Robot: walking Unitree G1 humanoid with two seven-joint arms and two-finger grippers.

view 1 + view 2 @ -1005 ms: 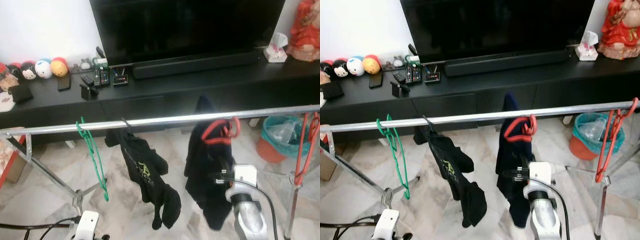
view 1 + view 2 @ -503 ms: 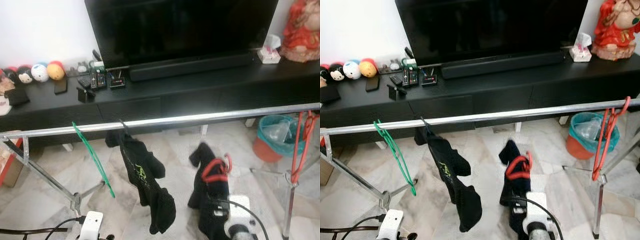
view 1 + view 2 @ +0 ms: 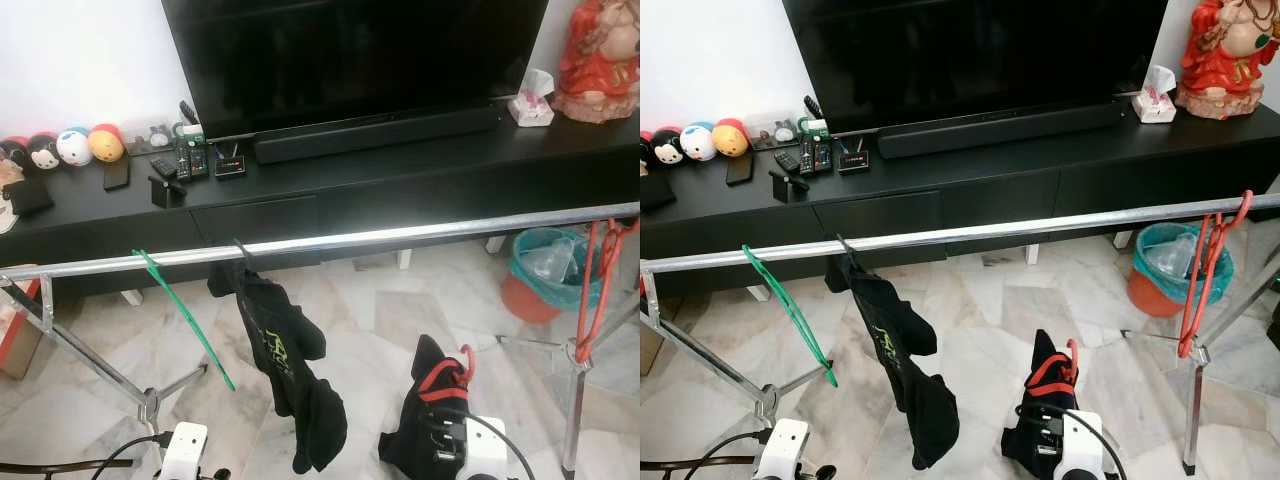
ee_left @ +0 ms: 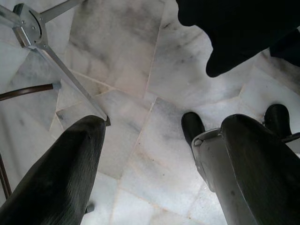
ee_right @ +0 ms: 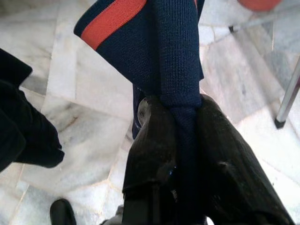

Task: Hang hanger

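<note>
Right gripper low, below the chrome clothes rail, fingers clamped on a navy knit garment with an orange-red stripe. Garment draped over a red hanger, hook up, well under the rail and not touching it — roughly below the rail's middle stretch, above the marble floor.

Left gripper below the rail, well above the floor, fingers spread wide apart with nothing between them; a leg of the rail's stand and a dark cable beneath.

On the rail, toward its left end: a green hanger, empty, swung out at a slant. Just beside it, a black garment with green print hanging from a black hook, drooping long. At the rail's right end, another red hanger, empty, hanging by the upright.

Behind the rail, a long black TV bench carrying a large dark television and a soundbar. Toward the bench's left end — round plush toys, remote controls and a dark phone. At its right end, a tissue box beside a red figurine. On the floor under the right end, an orange bin with a teal liner.
</note>
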